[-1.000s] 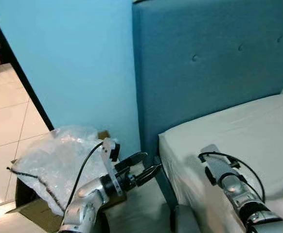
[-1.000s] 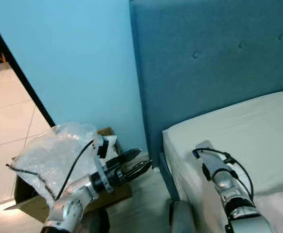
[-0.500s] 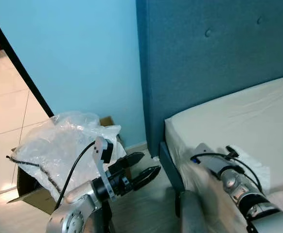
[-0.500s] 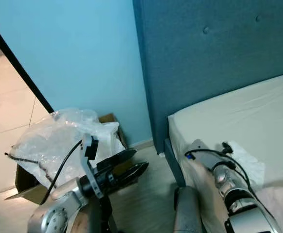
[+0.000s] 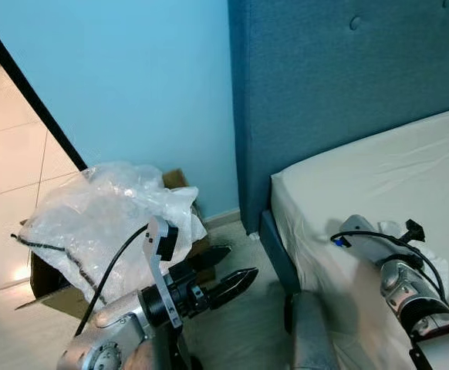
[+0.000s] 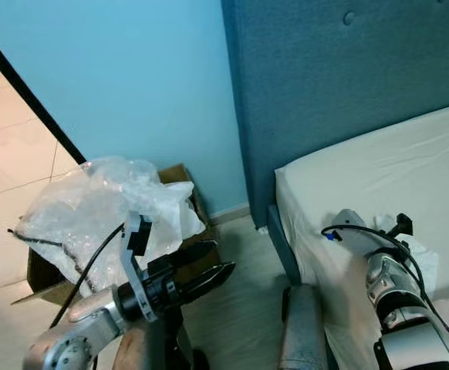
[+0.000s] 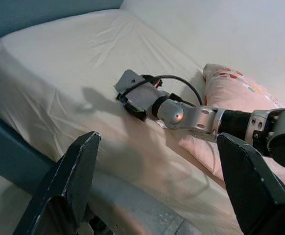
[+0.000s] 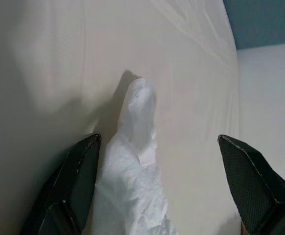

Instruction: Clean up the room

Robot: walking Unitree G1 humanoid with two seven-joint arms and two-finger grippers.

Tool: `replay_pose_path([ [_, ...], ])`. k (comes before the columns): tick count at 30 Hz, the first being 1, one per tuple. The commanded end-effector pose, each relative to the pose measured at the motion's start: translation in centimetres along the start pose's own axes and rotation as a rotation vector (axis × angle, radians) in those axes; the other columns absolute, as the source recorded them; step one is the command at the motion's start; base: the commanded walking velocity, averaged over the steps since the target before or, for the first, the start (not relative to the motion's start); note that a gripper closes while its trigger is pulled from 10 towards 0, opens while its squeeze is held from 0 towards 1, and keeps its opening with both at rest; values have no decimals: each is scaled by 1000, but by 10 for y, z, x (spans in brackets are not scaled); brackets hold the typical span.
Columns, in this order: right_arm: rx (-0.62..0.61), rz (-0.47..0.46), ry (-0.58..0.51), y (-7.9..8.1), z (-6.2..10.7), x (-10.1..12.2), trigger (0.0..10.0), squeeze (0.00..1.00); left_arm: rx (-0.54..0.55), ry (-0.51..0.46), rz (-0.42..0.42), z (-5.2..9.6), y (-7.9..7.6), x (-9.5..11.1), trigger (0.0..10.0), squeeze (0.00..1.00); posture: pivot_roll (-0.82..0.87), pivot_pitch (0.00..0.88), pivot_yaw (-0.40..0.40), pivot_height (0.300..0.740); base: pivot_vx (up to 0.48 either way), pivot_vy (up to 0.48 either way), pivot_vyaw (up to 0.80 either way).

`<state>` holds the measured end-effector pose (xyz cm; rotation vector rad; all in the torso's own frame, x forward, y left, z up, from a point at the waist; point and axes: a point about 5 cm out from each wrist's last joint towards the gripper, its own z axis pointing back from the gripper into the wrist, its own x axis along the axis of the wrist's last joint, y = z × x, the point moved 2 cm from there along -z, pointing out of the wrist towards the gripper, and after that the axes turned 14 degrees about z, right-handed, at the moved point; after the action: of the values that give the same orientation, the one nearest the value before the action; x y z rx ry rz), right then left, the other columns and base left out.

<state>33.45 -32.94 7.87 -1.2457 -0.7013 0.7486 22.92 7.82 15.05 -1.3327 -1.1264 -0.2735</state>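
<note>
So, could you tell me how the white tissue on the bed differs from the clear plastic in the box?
The white tissue is opaque and lies on the mattress between the open right gripper's fingers; the clear plastic is see-through, far bulkier, and heaped over the cardboard box on the floor. Both are crumpled.

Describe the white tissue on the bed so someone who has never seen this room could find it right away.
Start at the bed with the teal padded headboard. On its cream sheet lies a crumpled white tissue, between the open fingers of the right gripper. It is brighter white and more wrinkled than the sheet, unlike the pink patterned pillow nearby.
</note>
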Motion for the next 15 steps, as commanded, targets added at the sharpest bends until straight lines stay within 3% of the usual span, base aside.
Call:
replay_pose_path([
  [1,56,19,79,18,6,-19,10000,0,8,18,13,3,-2,-3,10000,0,117,321,152,527,0,0,0],
  [4,46,24,93,18,6,-22,9176,0,9,19,15,4,-3,-3,10000,0,119,322,152,527,0,0,0],
  [5,22,27,120,15,6,-29,0,0,13,22,17,5,-5,-2,10000,0,133,330,158,527,0,0,0],
  [15,-100,-3,182,-6,1,-49,0,0,26,33,22,9,-10,2,10000,0,138,330,162,527,0,0,0],
])
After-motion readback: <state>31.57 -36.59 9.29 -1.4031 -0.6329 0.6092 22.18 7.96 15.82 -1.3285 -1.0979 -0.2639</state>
